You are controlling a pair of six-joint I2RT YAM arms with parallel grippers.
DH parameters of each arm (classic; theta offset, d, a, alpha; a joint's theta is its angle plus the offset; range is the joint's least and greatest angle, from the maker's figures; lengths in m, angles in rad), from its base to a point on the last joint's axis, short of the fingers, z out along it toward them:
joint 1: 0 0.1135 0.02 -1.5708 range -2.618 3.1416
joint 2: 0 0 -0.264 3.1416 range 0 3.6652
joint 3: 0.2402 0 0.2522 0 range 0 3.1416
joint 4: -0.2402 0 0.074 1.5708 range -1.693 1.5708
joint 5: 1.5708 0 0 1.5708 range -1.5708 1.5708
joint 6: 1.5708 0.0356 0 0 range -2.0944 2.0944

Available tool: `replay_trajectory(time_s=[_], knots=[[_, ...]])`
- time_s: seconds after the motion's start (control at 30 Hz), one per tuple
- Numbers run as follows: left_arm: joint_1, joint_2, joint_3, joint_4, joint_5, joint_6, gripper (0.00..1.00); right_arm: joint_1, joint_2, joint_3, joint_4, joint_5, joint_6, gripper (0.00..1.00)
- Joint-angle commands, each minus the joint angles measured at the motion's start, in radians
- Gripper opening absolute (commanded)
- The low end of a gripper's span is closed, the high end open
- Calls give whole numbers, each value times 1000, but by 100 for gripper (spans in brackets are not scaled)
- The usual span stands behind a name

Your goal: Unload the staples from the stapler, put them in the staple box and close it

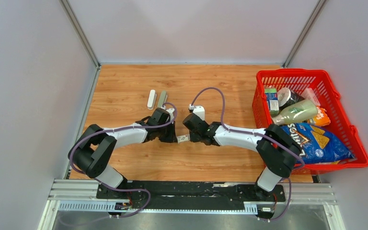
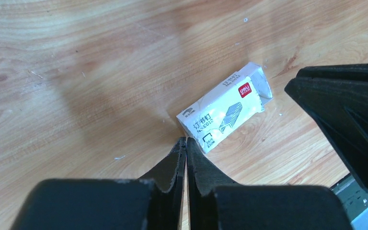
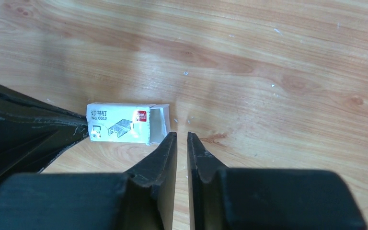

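No staples show in any view. A white stapler (image 1: 151, 98) and a grey stapler (image 1: 162, 99) lie side by side on the wooden table, behind the left arm. A small white printed cardboard box (image 1: 182, 138) lies between the two grippers; it also shows in the left wrist view (image 2: 225, 108) and, with one end flap open, in the right wrist view (image 3: 124, 123). My left gripper (image 1: 176, 138) (image 2: 186, 140) is shut, its tips at the box's near corner. My right gripper (image 1: 190, 136) (image 3: 182, 135) is nearly shut with a narrow empty gap, just right of the box's open end.
A red plastic basket (image 1: 311, 73) stands at the right edge, holding a blue chips bag (image 1: 316, 141), a bottle (image 1: 297, 111) and other packets. Grey walls close in the table on the left, back and right.
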Motion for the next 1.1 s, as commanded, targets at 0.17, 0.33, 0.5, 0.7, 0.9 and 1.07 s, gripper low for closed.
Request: replay_trajectory(time_s=[0.17,0.33,0.5,0.7,0.9,1.07], knots=[[-15,-32,-7,-3,-19,-11,9,-14,32,13,30,30,-32,0],[-18,-23,-2,-5,-21,-13,9,-12,68,15,47,27,-37,0],[-19,-12,4,0,-24,-11,9,-14,77,4,81,33,-48,0],[-19,5,7,3,-22,-11,9,-14,109,19,93,22,-62,0],[-19,9,5,7,-24,-10,9,-14,118,13,130,-11,-79,0],[-19,17,2,12,-24,-8,9,-6,118,4,159,-51,-91,0]])
